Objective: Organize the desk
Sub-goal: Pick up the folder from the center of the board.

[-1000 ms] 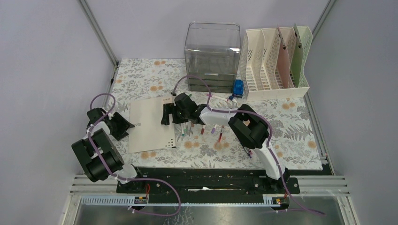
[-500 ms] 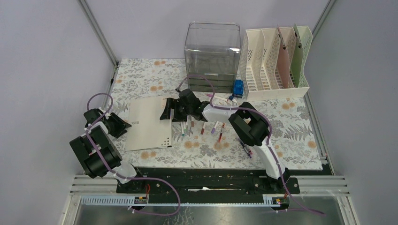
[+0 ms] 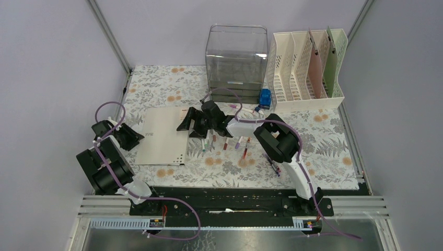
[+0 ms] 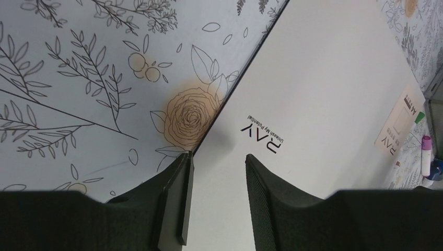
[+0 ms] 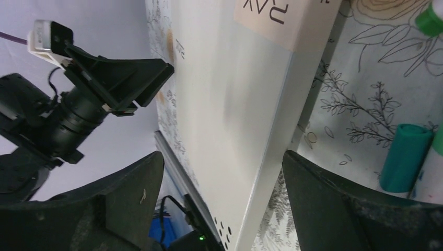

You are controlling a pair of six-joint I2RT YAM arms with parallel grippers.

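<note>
- Nearest me, a black metal rail [image 3: 224, 194] runs along the near edge of the large rectangular worktop [image 3: 334, 149]. The worktop is covered by a white cloth printed with grey ferns and orange flowers, and it lies under the booklet and everything else.
- My landmark is the flat white paper booklet [image 3: 164, 137].
- My left hand [image 4: 217, 162] sits at the booklet's left edge, jaws parted a little and straddling that edge, gripping nothing.
- My right hand [image 5: 222, 162] is at the booklet's far right corner. Its jaws are spread wide with the booklet between them, and I cannot tell whether they touch it.
- Just right of the booklet lies a scatter of slim marker pens [image 3: 224, 142] with coloured caps.
- Farther right and beyond the booklet sits a small blue object [image 3: 265, 97], too small to identify.
- Beyond the booklet stands a clear plastic drawer box [image 3: 236, 60].
- Farthest right of the booklet is a cream slotted file rack [image 3: 305, 68] holding pink and green folders.
</note>
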